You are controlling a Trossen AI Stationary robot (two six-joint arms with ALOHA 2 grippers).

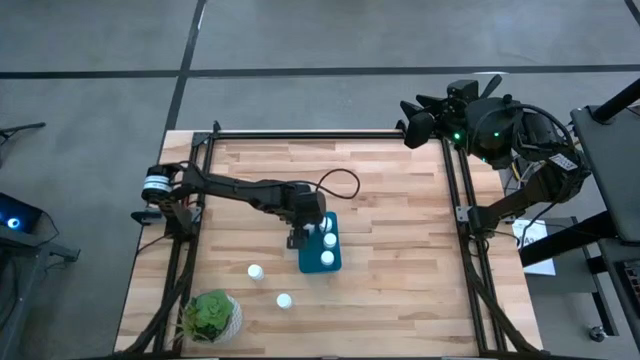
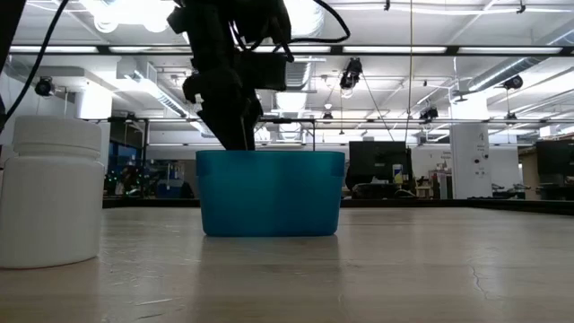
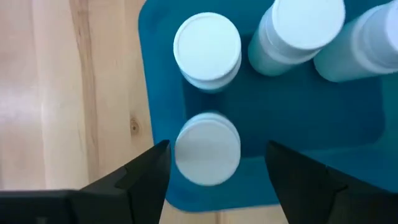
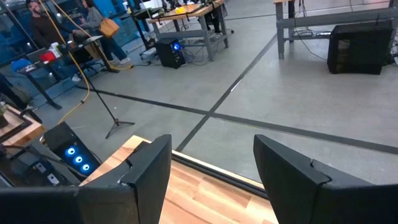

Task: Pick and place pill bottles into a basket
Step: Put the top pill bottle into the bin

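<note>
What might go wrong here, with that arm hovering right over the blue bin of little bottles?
The left gripper stands open around a bottle in the basket; lifting off-line might tip it or its neighbours. Two bottles wait on the table near the plant pot; a reach there might brush it.

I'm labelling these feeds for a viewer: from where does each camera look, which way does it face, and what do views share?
High: overhead, facing straight down; both arms, left pincer at the basket.
Low: table height, facing level across; the left arm drops behind the basket, a pill bottle close by.
Left wrist: faces down past its open fingers into the basket.
Right wrist: right pincer faces the room.
Shared: the basket, in the first three.
</note>
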